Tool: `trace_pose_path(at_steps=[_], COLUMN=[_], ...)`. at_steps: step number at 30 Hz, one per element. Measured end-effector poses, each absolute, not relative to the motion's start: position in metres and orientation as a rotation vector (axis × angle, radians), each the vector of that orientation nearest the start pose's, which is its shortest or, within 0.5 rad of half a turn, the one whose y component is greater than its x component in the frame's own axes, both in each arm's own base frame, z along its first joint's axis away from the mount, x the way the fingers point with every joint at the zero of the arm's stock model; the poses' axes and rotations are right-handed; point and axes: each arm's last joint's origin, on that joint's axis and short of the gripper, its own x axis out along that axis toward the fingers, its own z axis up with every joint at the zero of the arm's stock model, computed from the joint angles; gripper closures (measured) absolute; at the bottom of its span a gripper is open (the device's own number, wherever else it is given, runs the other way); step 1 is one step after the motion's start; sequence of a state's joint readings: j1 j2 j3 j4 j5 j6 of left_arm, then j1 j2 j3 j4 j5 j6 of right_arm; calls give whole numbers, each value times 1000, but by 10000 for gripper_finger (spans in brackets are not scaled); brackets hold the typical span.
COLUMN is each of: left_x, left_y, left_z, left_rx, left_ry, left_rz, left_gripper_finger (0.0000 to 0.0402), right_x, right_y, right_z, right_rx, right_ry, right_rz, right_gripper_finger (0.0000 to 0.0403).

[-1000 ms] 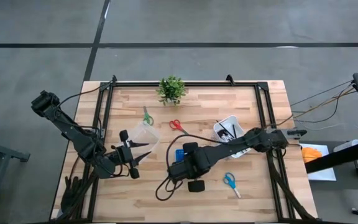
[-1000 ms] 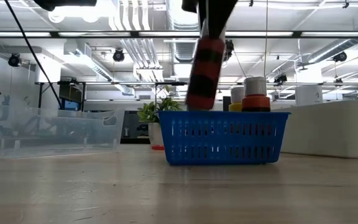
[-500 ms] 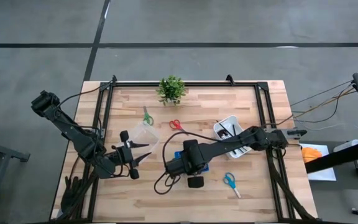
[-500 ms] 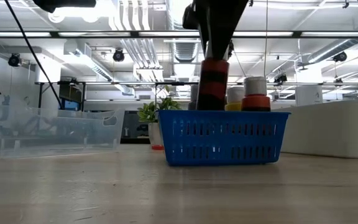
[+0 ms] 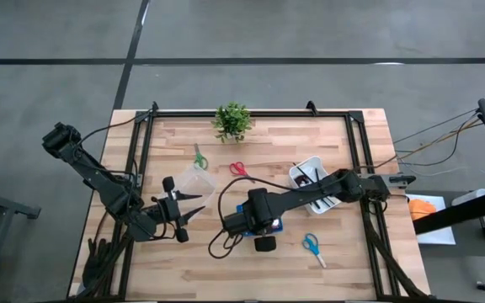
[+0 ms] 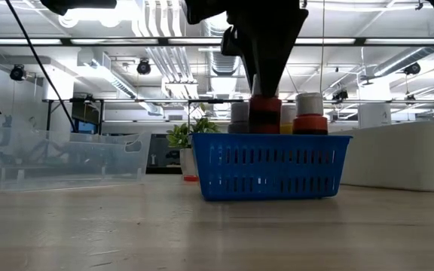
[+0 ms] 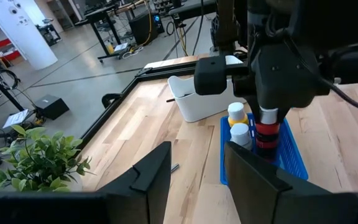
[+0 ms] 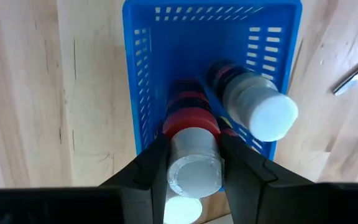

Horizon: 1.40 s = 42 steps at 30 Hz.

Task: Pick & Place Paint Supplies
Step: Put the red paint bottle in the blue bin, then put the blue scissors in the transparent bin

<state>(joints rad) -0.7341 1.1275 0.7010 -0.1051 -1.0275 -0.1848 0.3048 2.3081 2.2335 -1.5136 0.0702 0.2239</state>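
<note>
we saw the right gripper (image 8: 191,163) over the blue basket (image 5: 263,225) near the table's middle, its fingers clamped on a red paint bottle (image 8: 191,146) with a pale cap. the bottle stood upright and was lowered inside the basket; from table height only its top showed above the rim (image 6: 265,114). just beside it in the basket stood a second bottle with a white cap (image 8: 260,109), and the low view showed an orange-banded bottle (image 6: 310,114) there too.

the left gripper (image 5: 178,210) waited at about nine o'clock from the basket, beside a clear container (image 5: 194,181), its fingers apart around nothing.

on the wooden table (image 5: 335,265), green-handled scissors (image 5: 199,157) lay at eleven o'clock from the basket, red-handled scissors (image 5: 238,168) at twelve, and blue-handled scissors (image 5: 312,246) at about four. a white bin (image 5: 308,174) holding dark items sat at two o'clock, and a small green plant (image 5: 232,120) stood by the far edge.
</note>
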Motion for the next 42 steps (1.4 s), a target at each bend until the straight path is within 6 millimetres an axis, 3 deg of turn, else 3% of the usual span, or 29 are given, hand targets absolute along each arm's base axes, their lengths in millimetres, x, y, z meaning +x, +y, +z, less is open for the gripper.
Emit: trace_pose_path(at_steps=[11,18,24,29,33,36,42], left_x=[184,184,185,184,184,184,184], left_y=[-133,-134,-134,-134,-134,-134,-134], left_z=[253,253,253,253,253,253,252], left_rx=[226,224,224,225,226,226,218], left_ry=[315,318,318,319,320,322,325], left_rz=[297,289,287,287,288,284,274], left_gripper_finger=[250,250,250,250,250,250,250], right_x=[426,427,425,413,412,415,426], right_y=[132,131,132,158,190,209,214], right_z=[238,238,252,277,279,271,232], right_rx=[-103,-98,-96,-152,-181,-193,-203], right_ry=[1570,1565,1513,1368,1247,1180,1206], right_rz=[61,46,-14,0,101,180,181], right_gripper_finger=[291,184,171,209,288,368,395])
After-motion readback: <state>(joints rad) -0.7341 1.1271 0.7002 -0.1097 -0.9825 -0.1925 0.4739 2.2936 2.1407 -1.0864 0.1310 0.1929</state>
